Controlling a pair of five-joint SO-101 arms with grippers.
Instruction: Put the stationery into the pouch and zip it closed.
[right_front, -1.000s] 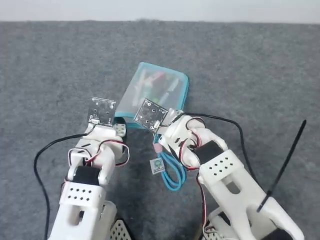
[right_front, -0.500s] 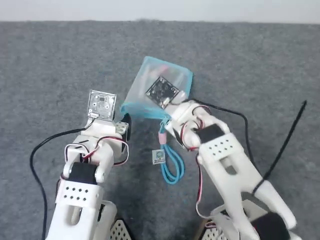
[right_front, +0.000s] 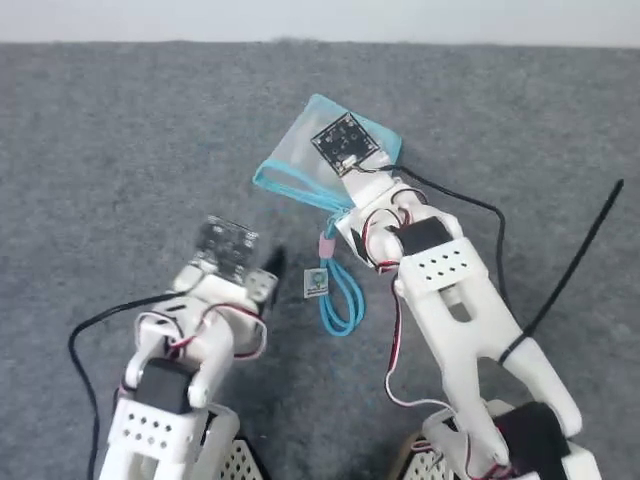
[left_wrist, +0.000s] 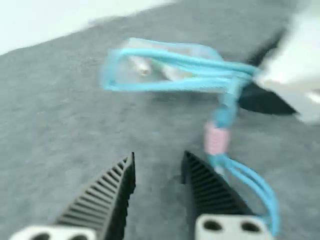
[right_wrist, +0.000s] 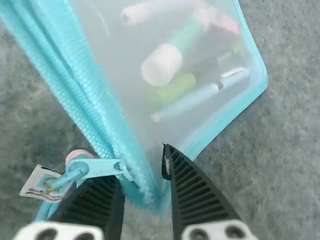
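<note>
The translucent pouch (right_front: 300, 165) with turquoise trim is tilted up off the grey carpet, with several pens and markers (right_wrist: 172, 75) inside. My right gripper (right_front: 343, 208) is shut on the pouch's (right_wrist: 165, 100) near corner at the zipper end (right_wrist: 142, 192). The zipper pull (right_wrist: 100, 167) sits beside that corner, and a blue cord loop (right_front: 338, 295) with a pink bead (left_wrist: 216, 140) and a small tag (right_front: 316, 283) trails from it. My left gripper (right_front: 268, 268) stands open over bare carpet, short of the pouch (left_wrist: 160, 65) and next to the cord, with nothing between its fingers (left_wrist: 115, 192).
Grey carpet (right_front: 120, 130) covers the table, with a white wall along the far edge. A black cable (right_front: 470, 205) runs from the right arm, and a black cable tie (right_front: 580, 260) sticks out at its side. Bare carpet lies left of the pouch.
My right gripper carried the pouch farther away and to the right, tilting it up. My left gripper opened, rose a little and shifted slightly to the right.
</note>
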